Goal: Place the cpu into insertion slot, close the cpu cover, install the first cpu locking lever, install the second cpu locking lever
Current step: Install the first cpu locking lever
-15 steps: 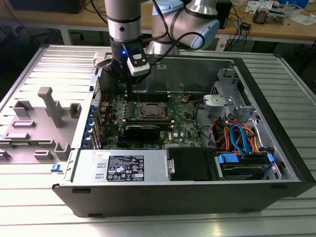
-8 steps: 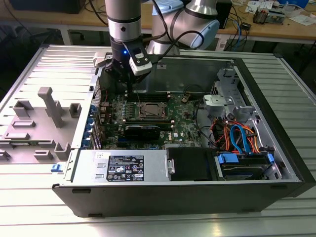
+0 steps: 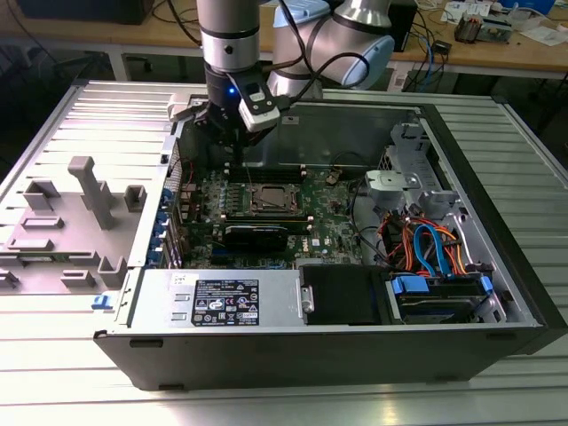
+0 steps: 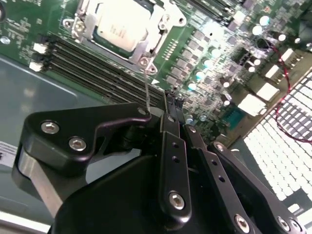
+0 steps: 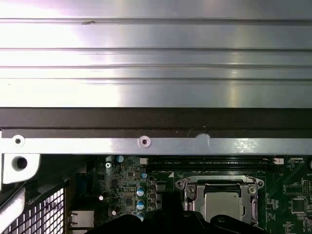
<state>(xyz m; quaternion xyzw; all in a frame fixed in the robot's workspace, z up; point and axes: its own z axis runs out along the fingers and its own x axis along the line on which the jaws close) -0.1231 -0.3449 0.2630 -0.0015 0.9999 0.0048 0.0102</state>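
Arm vertical over case (image 3: 497,222), gripper (image 4: 171,100) lowered near insertion slot (image 3: 254,202); cpu (image 4: 119,24) seated; jaws pressed together.

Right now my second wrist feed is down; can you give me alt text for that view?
The black gripper hangs over the green motherboard, close beside the insertion slot, where the cpu sits framed by the silver cpu cover. A thin metal rod runs from the slot's corner towards the gripper, across the black memory slots.
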